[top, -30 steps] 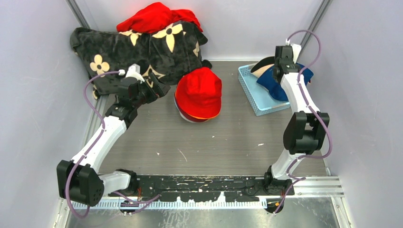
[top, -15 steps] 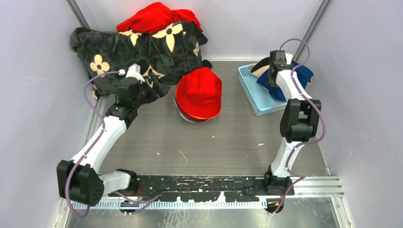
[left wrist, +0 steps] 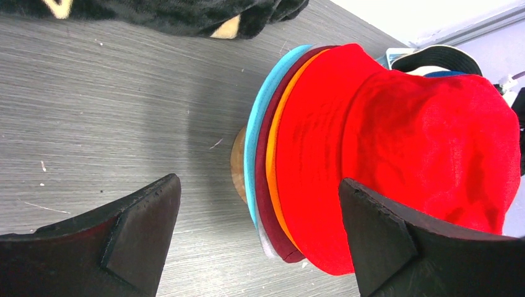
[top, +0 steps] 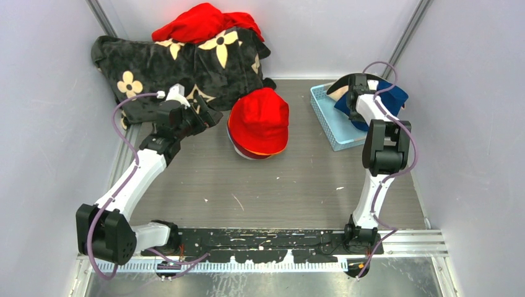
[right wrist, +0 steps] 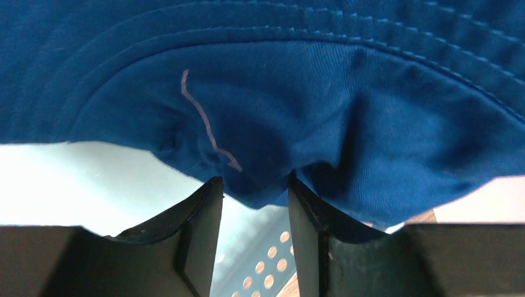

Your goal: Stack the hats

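L gripper [left wrist: 260,181]: fingers [left wrist: 142,216] spread wide, nothing btwn them, well above worktop [left wrist: 93,93] just beside hat stack [top: 259,124], pointing at it. Hat stack sits mid-worktop, red hat [left wrist: 408,136] on top; under it orange, maroon, teal brims, bit of grey at bottom edge. R gripper [right wrist: 254,185] over basket [top: 321,114] at rear right; its fingers [right wrist: 201,226] near together, closing on a fold of blue hat [right wrist: 278,93] brim at the tips. Perforated basket side wall shows thru gap below the fold. Blue hat lies in basket, partly hidden by R arm. Black blanket [top: 179,62] w/ red cloth [top: 201,25] at its far edge, rear left, behind L gripper.
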`<control>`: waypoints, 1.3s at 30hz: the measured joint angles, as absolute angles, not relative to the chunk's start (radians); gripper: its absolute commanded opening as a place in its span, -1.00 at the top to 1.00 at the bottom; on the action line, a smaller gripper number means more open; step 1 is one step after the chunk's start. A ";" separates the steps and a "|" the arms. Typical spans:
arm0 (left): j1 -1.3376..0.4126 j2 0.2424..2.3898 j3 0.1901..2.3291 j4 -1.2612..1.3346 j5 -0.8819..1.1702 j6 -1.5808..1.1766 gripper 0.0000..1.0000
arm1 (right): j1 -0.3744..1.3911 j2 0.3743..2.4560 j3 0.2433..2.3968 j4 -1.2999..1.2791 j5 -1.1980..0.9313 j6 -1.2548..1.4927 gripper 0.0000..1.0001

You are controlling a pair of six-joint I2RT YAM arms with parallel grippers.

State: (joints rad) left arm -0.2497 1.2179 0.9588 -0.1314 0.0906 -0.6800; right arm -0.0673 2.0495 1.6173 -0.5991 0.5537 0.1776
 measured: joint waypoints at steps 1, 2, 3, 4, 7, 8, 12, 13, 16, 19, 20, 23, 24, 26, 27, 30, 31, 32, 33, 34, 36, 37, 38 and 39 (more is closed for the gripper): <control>-0.250 1.220 0.959 -0.131 0.091 -0.680 -0.96 | -0.072 2.062 1.617 -0.595 0.561 0.177 0.20; -0.250 1.221 0.959 -0.131 0.091 -0.680 -0.95 | -0.079 2.075 1.617 -0.589 0.568 0.174 0.39; -0.250 1.222 0.959 -0.131 0.091 -0.680 -0.95 | -0.083 2.083 1.617 -0.584 0.574 0.168 0.63; -0.250 1.222 0.959 -0.131 0.091 -0.680 -0.95 | -0.087 2.090 1.617 -0.580 0.581 0.164 0.89; -0.250 1.222 0.959 -0.131 0.091 -0.680 -0.95 | -0.092 2.093 1.617 -0.566 0.591 0.158 0.99; -0.250 1.222 0.959 -0.132 0.091 -0.680 -0.95 | -0.092 2.090 1.617 -0.560 0.593 0.159 0.99; -0.250 1.222 0.959 -0.132 0.091 -0.680 -0.95 | -0.065 2.035 1.588 -0.548 0.598 0.153 0.99; -0.250 1.222 0.959 -0.132 0.091 -0.680 -0.95 | -0.047 2.003 1.583 -0.559 0.599 0.150 0.98; -0.250 1.220 0.959 -0.133 0.091 -0.680 -0.94 | 0.024 1.900 1.600 -0.587 0.583 0.147 0.99; -0.253 1.209 0.959 -0.138 0.091 -0.680 -0.94 | 0.087 1.804 1.689 -0.631 0.525 0.152 0.99; -0.255 1.201 0.959 -0.141 0.091 -0.680 -0.94 | 0.107 1.776 1.731 -0.641 0.493 0.157 0.99; -0.255 1.166 0.959 -0.150 0.090 -0.680 -0.95 | 0.122 1.705 1.846 -0.664 0.401 0.173 0.99; -0.255 1.149 0.959 -0.151 0.090 -0.680 -0.94 | 0.118 1.687 1.876 -0.667 0.374 0.181 0.99; -0.256 1.123 0.959 -0.154 0.090 -0.680 -0.94 | 0.109 1.658 1.930 -0.679 0.308 0.193 0.99; -0.256 1.109 0.959 -0.156 0.090 -0.680 -0.95 | 0.107 1.647 1.951 -0.679 0.271 0.200 0.99; -0.256 1.073 0.962 -0.170 0.090 -0.680 -0.94 | 0.097 1.622 1.977 -0.670 0.144 0.229 0.99; -0.256 1.065 0.963 -0.177 0.090 -0.680 -0.94 | 0.097 1.617 1.977 -0.665 0.104 0.241 0.99; -0.256 1.057 0.963 -0.181 0.090 -0.680 -0.95 | 0.097 1.614 1.977 -0.661 0.060 0.251 0.99; -0.256 1.048 0.963 -0.189 0.090 -0.680 -0.94 | 0.097 1.614 1.977 -0.658 0.021 0.263 0.99; -0.257 1.040 0.963 -0.197 0.090 -0.680 -0.95 | 0.097 1.614 1.977 -0.654 -0.016 0.274 0.99; -0.257 1.027 0.963 -0.208 0.090 -0.680 -0.94 | 0.097 1.614 1.977 -0.649 -0.101 0.300 0.98; -0.258 1.021 0.963 -0.212 0.090 -0.680 -0.95 | 0.097 1.614 1.977 -0.645 -0.141 0.315 0.99; -0.258 1.013 0.963 -0.219 0.089 -0.680 -0.94 | 0.098 1.612 1.977 -0.636 -0.179 0.327 0.99; -0.258 1.007 0.963 -0.224 0.089 -0.680 -0.94 | 0.098 1.610 1.977 -0.628 -0.216 0.340 0.99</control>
State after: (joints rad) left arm -0.2581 1.0073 0.9630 -0.2237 0.0891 -0.6796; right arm 0.0982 1.6100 1.9770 -0.6281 -0.2157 0.3405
